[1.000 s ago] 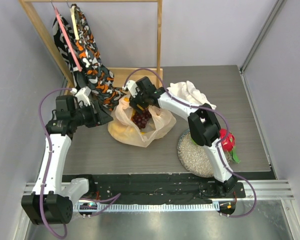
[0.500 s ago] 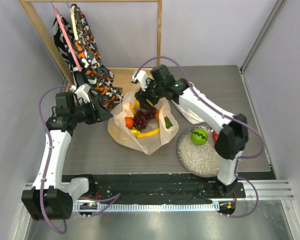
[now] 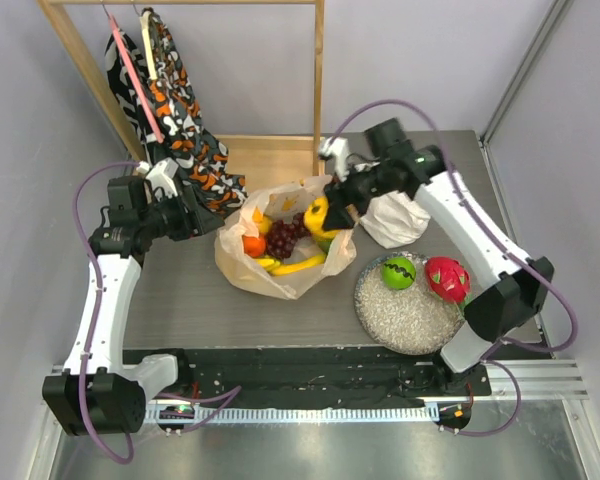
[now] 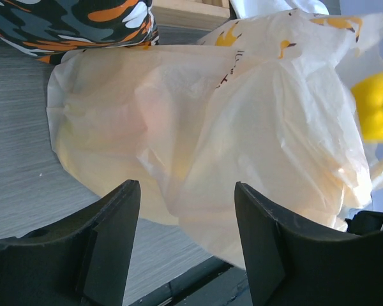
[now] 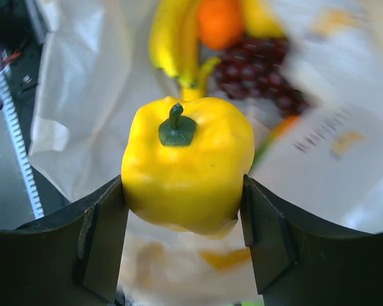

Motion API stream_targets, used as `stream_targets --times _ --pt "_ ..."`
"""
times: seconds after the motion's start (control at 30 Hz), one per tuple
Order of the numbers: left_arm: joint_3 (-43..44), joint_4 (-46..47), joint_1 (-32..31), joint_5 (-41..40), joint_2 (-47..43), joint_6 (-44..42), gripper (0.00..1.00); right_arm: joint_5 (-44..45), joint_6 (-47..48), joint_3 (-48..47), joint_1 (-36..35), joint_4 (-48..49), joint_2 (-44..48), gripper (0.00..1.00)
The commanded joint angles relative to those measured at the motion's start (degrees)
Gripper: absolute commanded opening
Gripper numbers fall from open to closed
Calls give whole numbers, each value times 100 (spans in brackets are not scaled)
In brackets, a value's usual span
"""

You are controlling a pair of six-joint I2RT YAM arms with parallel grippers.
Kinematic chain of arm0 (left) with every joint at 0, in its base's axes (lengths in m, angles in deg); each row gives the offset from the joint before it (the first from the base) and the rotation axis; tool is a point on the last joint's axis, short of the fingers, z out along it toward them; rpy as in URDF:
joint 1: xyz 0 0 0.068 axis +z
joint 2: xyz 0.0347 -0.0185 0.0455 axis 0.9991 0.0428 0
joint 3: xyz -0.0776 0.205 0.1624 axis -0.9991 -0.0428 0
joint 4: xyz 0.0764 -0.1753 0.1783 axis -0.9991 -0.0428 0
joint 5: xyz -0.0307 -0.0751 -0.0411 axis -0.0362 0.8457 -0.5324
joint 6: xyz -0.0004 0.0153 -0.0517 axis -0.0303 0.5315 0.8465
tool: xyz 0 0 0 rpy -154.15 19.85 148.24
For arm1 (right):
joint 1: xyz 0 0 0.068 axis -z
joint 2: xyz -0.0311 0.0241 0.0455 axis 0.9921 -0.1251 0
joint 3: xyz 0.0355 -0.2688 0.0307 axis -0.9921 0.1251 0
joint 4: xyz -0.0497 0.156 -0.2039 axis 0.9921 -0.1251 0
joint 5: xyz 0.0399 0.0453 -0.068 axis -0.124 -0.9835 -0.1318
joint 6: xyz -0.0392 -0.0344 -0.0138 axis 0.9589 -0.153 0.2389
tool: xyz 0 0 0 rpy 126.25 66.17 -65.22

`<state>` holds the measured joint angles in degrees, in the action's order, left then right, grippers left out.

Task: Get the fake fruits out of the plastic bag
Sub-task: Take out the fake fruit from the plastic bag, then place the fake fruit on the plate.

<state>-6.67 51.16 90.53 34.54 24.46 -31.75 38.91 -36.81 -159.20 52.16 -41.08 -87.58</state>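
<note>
Swung out since half a second ago: the right gripper (image 5: 182, 194) has been moved from over the bag's middle to its right rim. It's clamped on a glossy yellow pepper-shaped plastic fruit with a green stem (image 5: 188, 159), which is held over the edge of the thin translucent peach plastic carrier bag (image 3: 280, 287). Dark purple plastic grapes (image 3: 285, 238), a yellow banana bunch (image 3: 298, 266) and a small orange round fruit (image 3: 253, 245) can be seen inside the open bag. A green toy watermelon and a pink dragon fruit (image 3: 446, 279) are already set on the round speckled mat (image 3: 400, 322). The left gripper (image 4: 186, 191) is spread wide at the bag's left side; whether it's touching can't be told.
</note>
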Motion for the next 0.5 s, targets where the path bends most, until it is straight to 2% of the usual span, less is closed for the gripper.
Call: stream_targets --times 0.0,0.1,0.2,0.3,0.33,0.43,0.47 --pt "155 179 44 35 -36 -59 65 -12 -266 -823 1592 -237 874 49" --pt "120 187 62 52 -19 -42 65 127 -48 -1237 2552 -613 857 50" --pt "137 187 53 70 43 -15 65 505 715 -975 2985 -1202 918 49" --pt "190 179 53 105 78 2 65 673 2112 -238 3145 -2466 1040 47" --pt "190 187 62 114 113 -6 65 674 2777 278 3145 -2757 1137 46" --pt "190 214 53 105 122 2 66 551 3082 1106 3075 -3050 1690 46" --pt "155 223 62 96 113 11 65 559 3160 1222 2726 -3050 1848 47"
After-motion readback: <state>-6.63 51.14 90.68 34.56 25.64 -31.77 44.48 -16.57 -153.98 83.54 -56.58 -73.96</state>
